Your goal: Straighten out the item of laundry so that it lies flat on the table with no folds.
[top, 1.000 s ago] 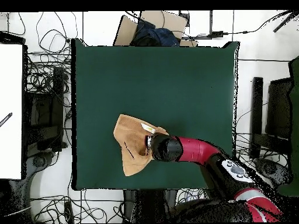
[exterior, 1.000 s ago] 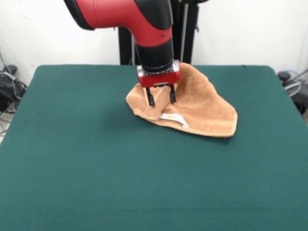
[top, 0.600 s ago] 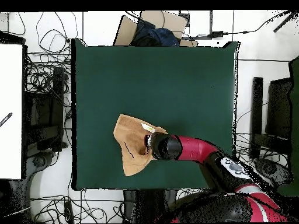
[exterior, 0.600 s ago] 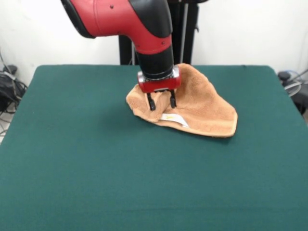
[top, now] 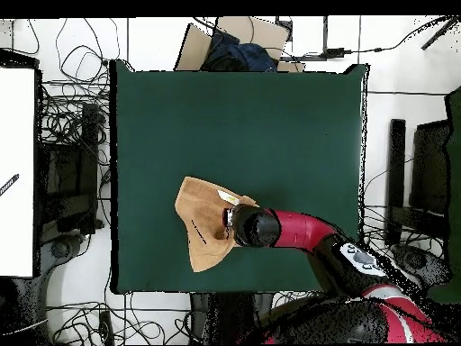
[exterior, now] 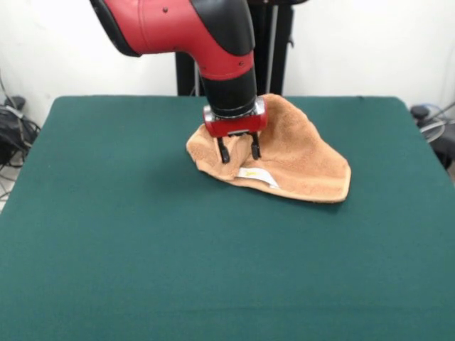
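The item of laundry (exterior: 298, 160) is an orange-tan towel lying folded over itself in a rough triangle at the far middle of the green table (exterior: 142, 241). A small white label (exterior: 257, 175) shows at its near edge. My gripper (exterior: 239, 152) stands upright over the towel's left part, open, with its two black fingertips down on the cloth. In the overhead view the towel (top: 200, 223) lies near the table's lower edge and the arm's wrist covers the gripper (top: 227, 222).
The red and black arm (exterior: 206, 35) comes down from the top of the front view. Cables and boxes lie on the floor around the table (top: 270, 126) in the overhead view. Open green surface lies in front of the towel.
The gripper has come down a little onto the towel's left part since a second ago. It has held still over the last half second. The towel's outline is unchanged.
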Robot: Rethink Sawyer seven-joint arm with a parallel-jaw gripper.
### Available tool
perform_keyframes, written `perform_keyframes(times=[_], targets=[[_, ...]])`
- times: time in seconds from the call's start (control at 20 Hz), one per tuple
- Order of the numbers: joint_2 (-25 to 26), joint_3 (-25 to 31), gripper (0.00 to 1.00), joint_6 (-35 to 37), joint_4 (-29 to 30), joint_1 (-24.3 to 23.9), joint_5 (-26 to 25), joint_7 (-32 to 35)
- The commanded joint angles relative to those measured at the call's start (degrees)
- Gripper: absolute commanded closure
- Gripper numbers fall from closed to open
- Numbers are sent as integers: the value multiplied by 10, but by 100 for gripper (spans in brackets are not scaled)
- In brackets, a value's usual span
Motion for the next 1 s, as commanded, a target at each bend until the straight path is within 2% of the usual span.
perform_keyframes(times=[0.05,0.5,0.55,1.0], targets=[[28,-8,0,-38,-45,2,-37,35],[28,-7,0,-41,-46,2,-39,35],[29,-4,100,-40,-47,0,-38,33],[26,-8,100,-46,-47,4,-45,39]])
